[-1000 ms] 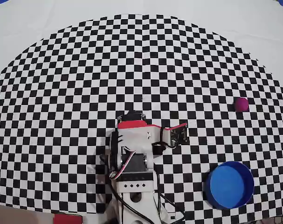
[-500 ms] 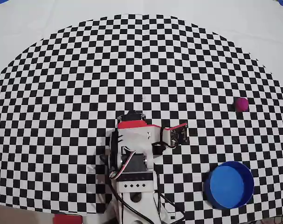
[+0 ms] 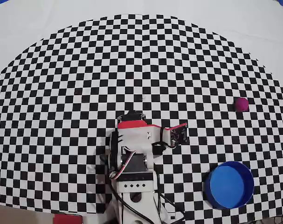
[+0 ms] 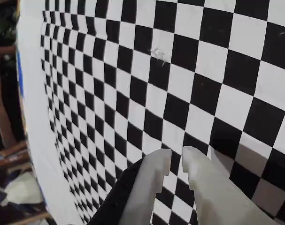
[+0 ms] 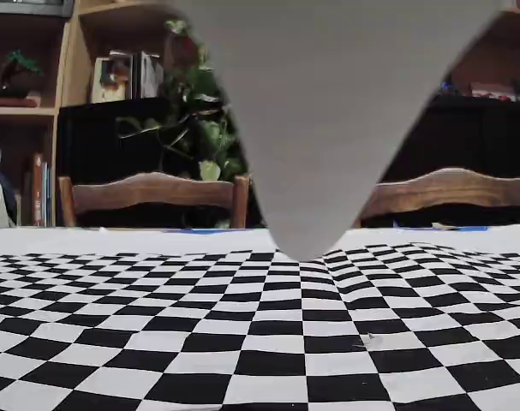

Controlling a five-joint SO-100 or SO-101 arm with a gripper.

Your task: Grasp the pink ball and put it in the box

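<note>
Black-and-white checkered cloth (image 3: 85,93) covers a table, its patterned area shaped like a broad arch that curves across the far side in the overhead view. Behind the table, the fixed view shows two wooden chairs (image 5: 152,195), a leafy plant (image 5: 195,128) and shelves with books (image 5: 122,77).

A white robot arm (image 3: 132,154) with red parts sits at the near edge of the cloth, around the middle, folded up over its own base. In the wrist view the gripper (image 4: 176,159) reaches in from the bottom edge. Its two pale fingers are nearly together, with only a narrow slit between the tips and nothing held. Only checkered cloth lies beneath them.

The pink ball (image 3: 242,104) rests on the cloth near the right edge, well apart from the arm. The box (image 3: 229,185), a round blue container, stands near the near right corner, on the near side of the ball and apart from it.
</note>
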